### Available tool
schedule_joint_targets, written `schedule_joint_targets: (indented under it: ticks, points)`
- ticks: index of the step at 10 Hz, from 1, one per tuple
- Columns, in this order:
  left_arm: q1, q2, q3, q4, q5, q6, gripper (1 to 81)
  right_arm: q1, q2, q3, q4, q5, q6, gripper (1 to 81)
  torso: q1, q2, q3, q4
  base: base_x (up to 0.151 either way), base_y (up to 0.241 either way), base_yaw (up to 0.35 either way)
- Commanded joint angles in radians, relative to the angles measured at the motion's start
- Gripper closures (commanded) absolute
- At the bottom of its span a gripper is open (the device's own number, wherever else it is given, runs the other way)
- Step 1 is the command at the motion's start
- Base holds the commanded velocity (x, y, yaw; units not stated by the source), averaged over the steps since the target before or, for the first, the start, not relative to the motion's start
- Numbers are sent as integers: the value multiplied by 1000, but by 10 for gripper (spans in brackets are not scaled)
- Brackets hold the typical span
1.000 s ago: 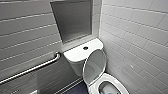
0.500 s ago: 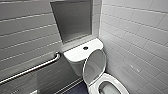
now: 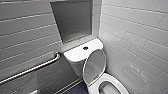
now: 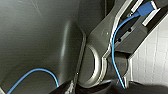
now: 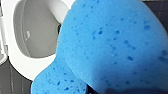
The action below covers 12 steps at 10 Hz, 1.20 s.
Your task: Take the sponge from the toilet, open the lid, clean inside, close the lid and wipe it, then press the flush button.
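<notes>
Closest in, the sponge [image 5: 112, 45] bulges across the right wrist view. It is bright blue porous foam flecked with darker pits, with two rounded lobes. The right gripper [image 5: 125, 92] is closed on it and shows as no more than a dark sliver at the foam's edge. Beyond the sponge lies the bowl [image 5: 32, 32] of the toilet [image 3: 75, 53], a glossy white oval rim around a grey hollow, with dark floor [image 3: 77, 89] beside it. In the left wrist view a blue cable [image 4: 115, 50] loops past the robot's grey cast joint. The left gripper [image 4: 90, 89] is only a dark shape there, and whether it is open cannot be told. From the head view, the seat [image 3: 112, 85] is down and uncovered. The lid [image 3: 94, 65] stands raised, its greyish concave underside facing forward and its top edge leaning at the tank. The flush button [image 3: 85, 48], small, round and dark, sits in the middle of the smooth, rounded tank top. The toilet is tucked into a corner, with the tiled right wall [image 3: 140, 37] just beside the tank and lid. On the other side a tubular steel grab bar [image 3: 32, 68] slopes along the grey tiled wall, with open floor between it and the bowl. A recessed grey niche [image 3: 72, 20] is set in the wall above the tank.
</notes>
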Motion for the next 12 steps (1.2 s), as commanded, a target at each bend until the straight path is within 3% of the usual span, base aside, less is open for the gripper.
schedule_joint_targets:
  ticks: [1,5,8,12]
  points:
    - [1,-31,12,20,24,-4,10,-67,-60,39,-25,-35,-6,811,0,0,0,0,0,0,0]
    - [-73,-75,62,23,26,-8,10,-249,6,-47,-267,-107,-16,811,0,0,0,0,0,0,0]
    - [-162,-170,231,21,41,-40,10,-337,74,-102,-471,-129,-16,811,0,0,0,0,0,0,0]
    - [-306,-278,359,23,41,-166,10,-369,152,-182,-496,-129,-10,811,0,0,0,0,0,0,0]
